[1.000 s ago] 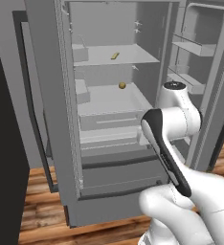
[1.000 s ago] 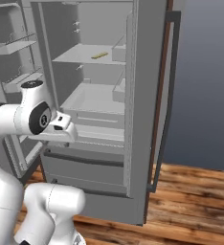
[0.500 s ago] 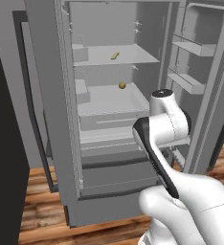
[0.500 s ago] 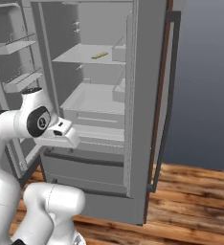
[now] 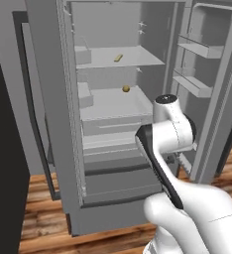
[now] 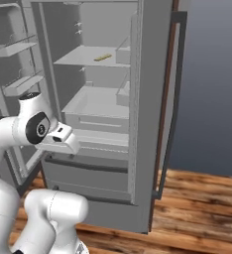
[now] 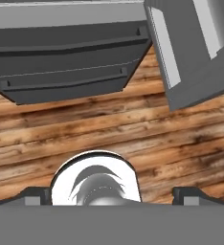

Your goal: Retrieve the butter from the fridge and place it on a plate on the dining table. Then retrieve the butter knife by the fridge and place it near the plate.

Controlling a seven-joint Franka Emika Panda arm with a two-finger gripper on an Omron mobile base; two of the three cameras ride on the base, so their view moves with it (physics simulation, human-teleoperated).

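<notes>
Already the fridge point(image 5: 113, 124) stands open – reach for the butter not yet begun

Both doors are swung wide, so the butter point(image 5: 118, 58) lies exposed on the upper shelf, a round yellowish-brown food point(image 5: 126, 89) on the shelf below it. The gripper point(image 7: 112, 195) points down at the wooden floor point(image 7: 133, 124) before the bottom drawers point(image 7: 66, 57), fingers point(image 7: 35, 195) spread wide and holding nothing – a posture ready to lift toward that shelf
</notes>
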